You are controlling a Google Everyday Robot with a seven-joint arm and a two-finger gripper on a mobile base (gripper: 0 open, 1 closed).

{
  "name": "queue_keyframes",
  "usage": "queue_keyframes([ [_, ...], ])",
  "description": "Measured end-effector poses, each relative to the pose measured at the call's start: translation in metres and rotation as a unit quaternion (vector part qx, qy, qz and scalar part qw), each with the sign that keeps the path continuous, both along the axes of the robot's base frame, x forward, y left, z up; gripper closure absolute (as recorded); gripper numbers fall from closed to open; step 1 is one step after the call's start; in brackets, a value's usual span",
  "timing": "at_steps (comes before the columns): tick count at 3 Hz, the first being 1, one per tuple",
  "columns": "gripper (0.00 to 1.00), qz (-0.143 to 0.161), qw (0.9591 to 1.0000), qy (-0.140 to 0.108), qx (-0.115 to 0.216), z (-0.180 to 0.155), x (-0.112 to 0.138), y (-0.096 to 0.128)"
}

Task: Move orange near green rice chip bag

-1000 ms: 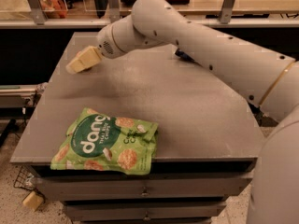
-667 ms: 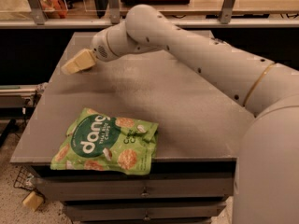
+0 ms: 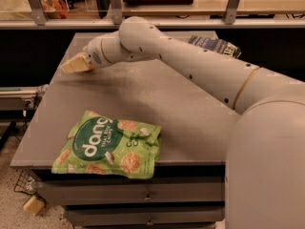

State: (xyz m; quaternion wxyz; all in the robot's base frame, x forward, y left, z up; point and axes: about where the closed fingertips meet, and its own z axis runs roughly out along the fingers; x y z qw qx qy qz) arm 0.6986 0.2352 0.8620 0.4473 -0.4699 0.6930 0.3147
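The green rice chip bag (image 3: 109, 144) lies flat at the front left corner of the grey table (image 3: 190, 113), its white "dang" logo facing up. My gripper (image 3: 76, 65) is at the far left of the table, low over the surface near its left edge, well behind the bag. My white arm (image 3: 190, 63) reaches across the table from the right. The orange is not in view; I cannot tell whether the arm or the gripper hides it.
A dark blue bag (image 3: 215, 45) lies at the back right of the table, partly behind my arm. A railing and counter (image 3: 157, 6) run behind the table. Drawers (image 3: 143, 194) sit below the front edge. A small pale block (image 3: 33, 205) lies on the floor at the left.
My arm has swung left and its elbow has come nearer the camera. The gripper has stayed over the table's left edge and shifted slightly left. The green bag has not moved.
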Motion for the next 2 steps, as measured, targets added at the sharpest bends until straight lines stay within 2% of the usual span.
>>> queue_keyframes([
  [1,0.57,-0.015,0.9999,-0.002,-0.001,-0.001,0.005,-0.009],
  [2,0.88,-0.024,0.9996,-0.013,-0.004,0.006,0.011,-0.022],
])
